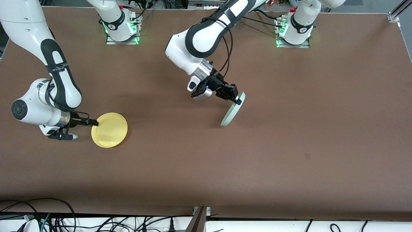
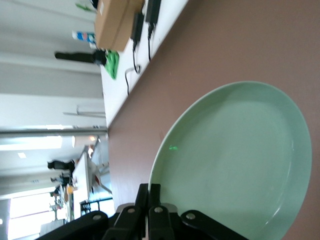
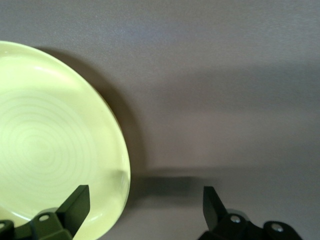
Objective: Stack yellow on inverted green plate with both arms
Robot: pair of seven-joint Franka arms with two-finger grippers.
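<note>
Mid-table, left end effector (image 1: 237, 100) clamping tilted green plate (image 1: 233, 110), right end effector (image 1: 95, 122) spread wide beside yellow (image 1: 109, 130)

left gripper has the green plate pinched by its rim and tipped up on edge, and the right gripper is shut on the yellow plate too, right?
Not quite. The left gripper does pinch the green plate by its rim, tipped up on edge. But the right wrist view shows the right gripper open, its fingers spread at the yellow plate's rim, not shut on it.
</note>
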